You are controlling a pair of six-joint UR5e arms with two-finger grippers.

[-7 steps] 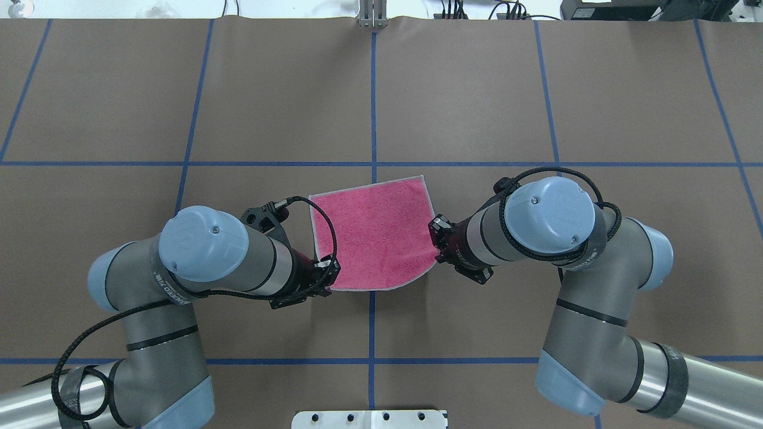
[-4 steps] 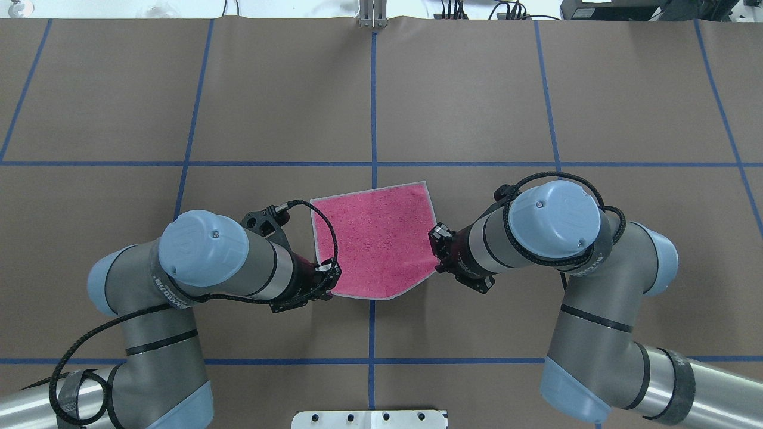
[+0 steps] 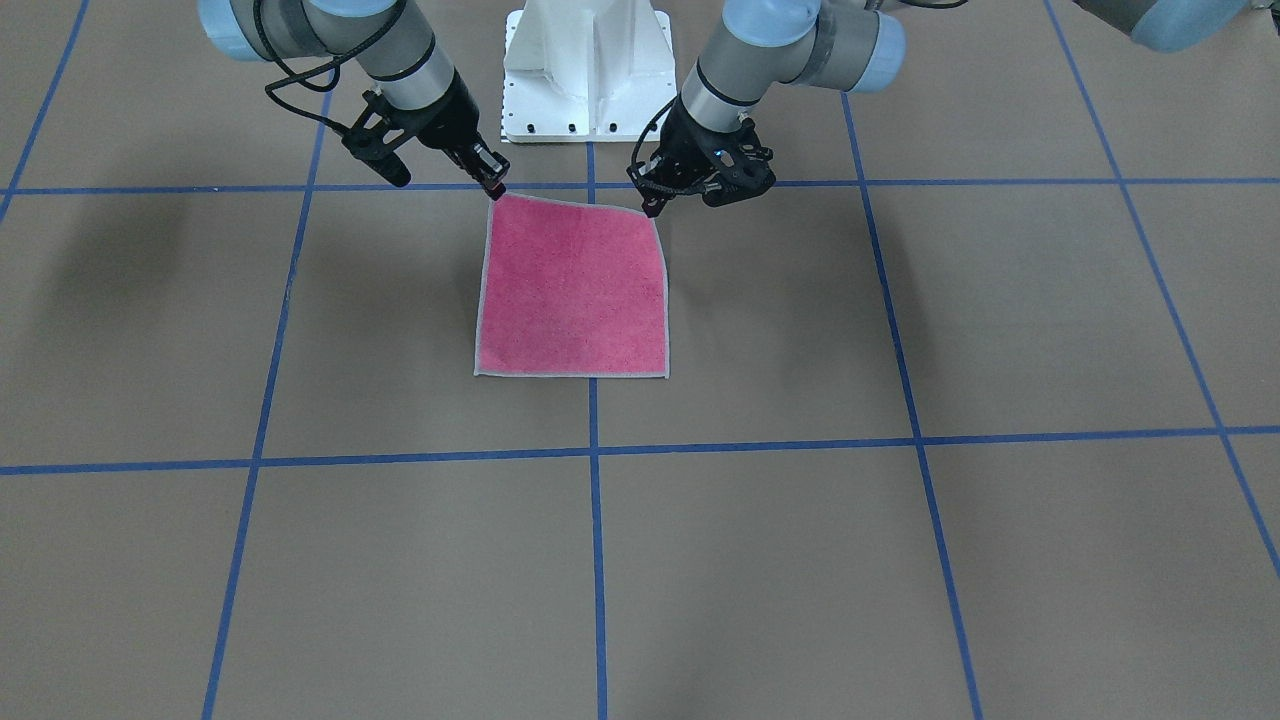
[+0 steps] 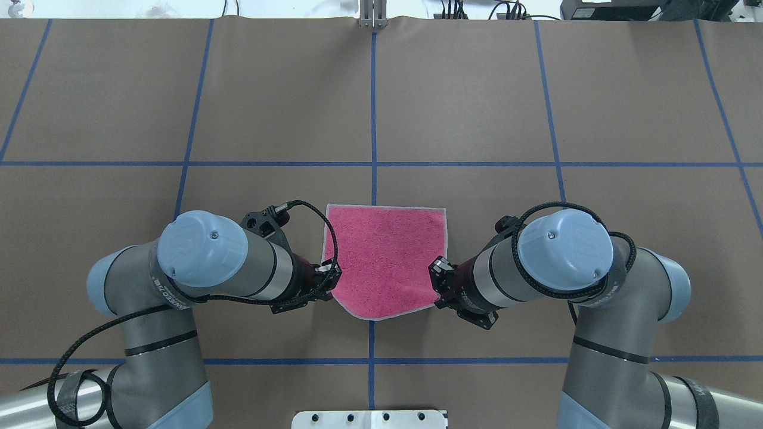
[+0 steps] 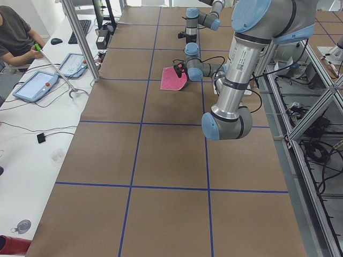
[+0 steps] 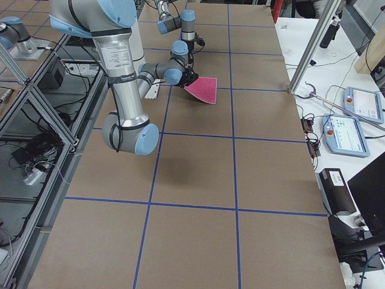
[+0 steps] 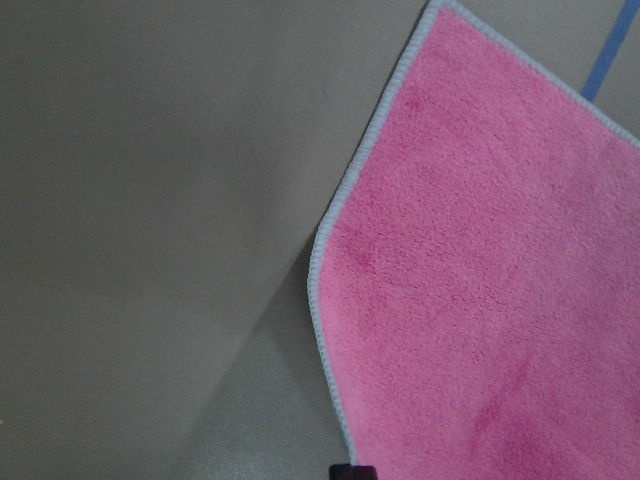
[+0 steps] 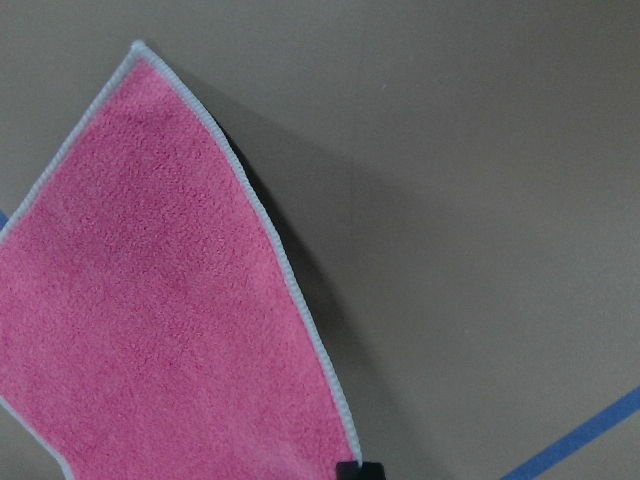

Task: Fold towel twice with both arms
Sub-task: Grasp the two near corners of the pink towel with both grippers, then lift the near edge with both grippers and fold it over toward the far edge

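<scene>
Near the robot's base, the left gripper (image 4: 331, 279) and the right gripper (image 4: 436, 281) each pinch one near corner of the towel (image 4: 387, 256), pink face up. Between them the near edge is lifted and sags. Farther away, the towel's far edge lies flat on the brown worktop (image 4: 477, 89) with blue lines (image 4: 374, 119).

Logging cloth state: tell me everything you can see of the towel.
The towel is a small square of pink terry with pale grey stitched edging, pink face up, unfolded. Its far edge lies on the brown table; the left gripper and right gripper pinch its two near corners, lifted, so the near edge sags between them.
</scene>
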